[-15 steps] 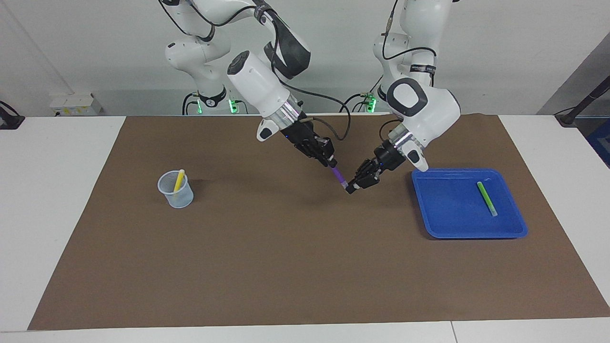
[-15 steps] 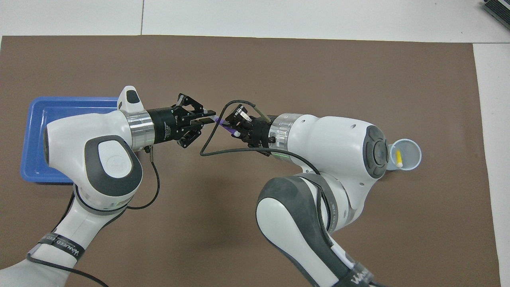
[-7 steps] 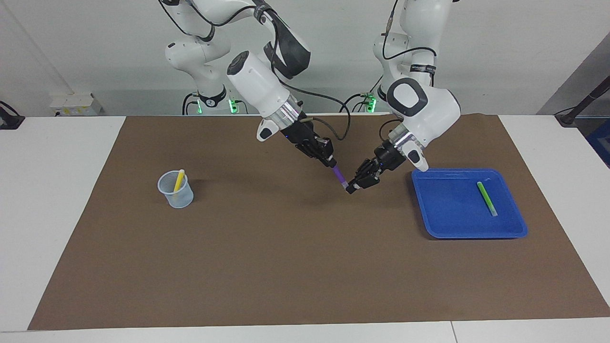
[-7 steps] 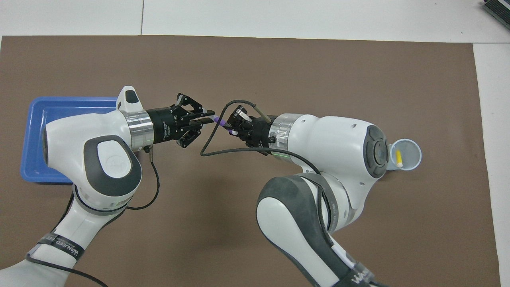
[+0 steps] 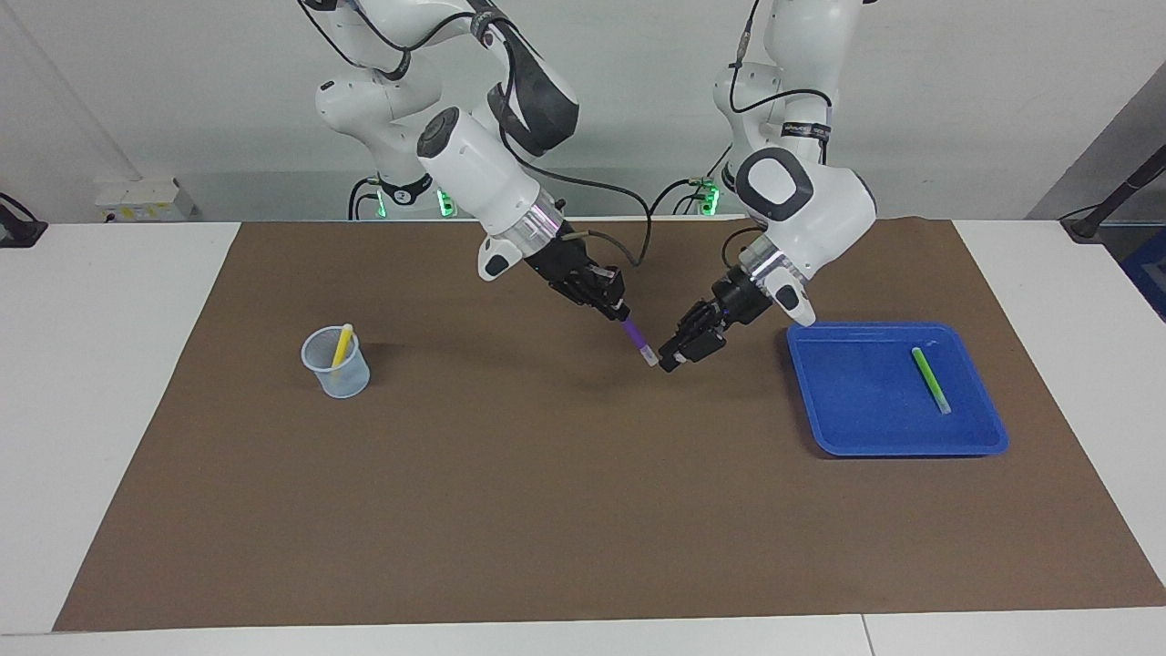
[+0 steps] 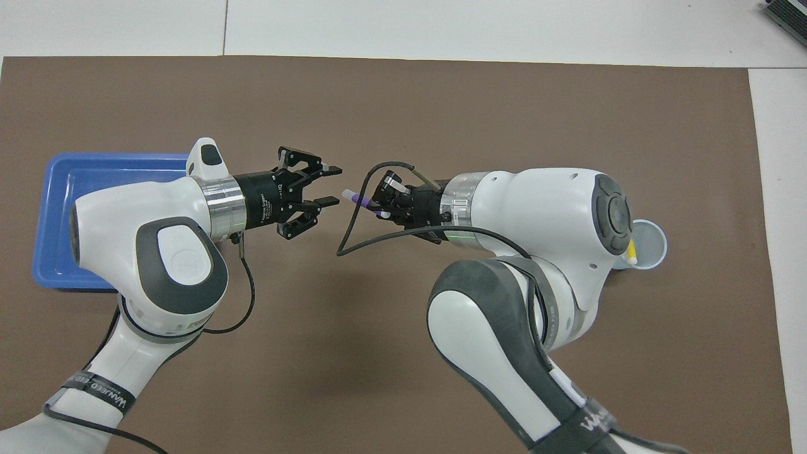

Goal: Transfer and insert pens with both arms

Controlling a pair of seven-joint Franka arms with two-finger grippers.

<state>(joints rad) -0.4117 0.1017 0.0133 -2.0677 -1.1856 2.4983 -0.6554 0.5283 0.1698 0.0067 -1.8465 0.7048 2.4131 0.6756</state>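
over the middle of the brown mat, our right gripper pinches the purple pen, whitish tip pointing at our left gripper, whose fingers stand spread just clear of it. the yellow pen stands in the cup; the green pen lies in the blue tray.

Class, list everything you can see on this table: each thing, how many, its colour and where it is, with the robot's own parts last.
Slim purple pen: one, purple with whitish tip, held by the right pincer above the mat.
Slim yellow pen: one, yellow, standing in the cup.
Slim green pen: one, green, lying in the tray.
Clear plastic cup: one, toward the right arm's end.
Shallow blue plastic tray: one, toward the left arm's end.
Brown paper mat: one, covering the table.
Right pincer: black, shut on the purple pen.
Left pincer: black, open, beside the pen's tip.
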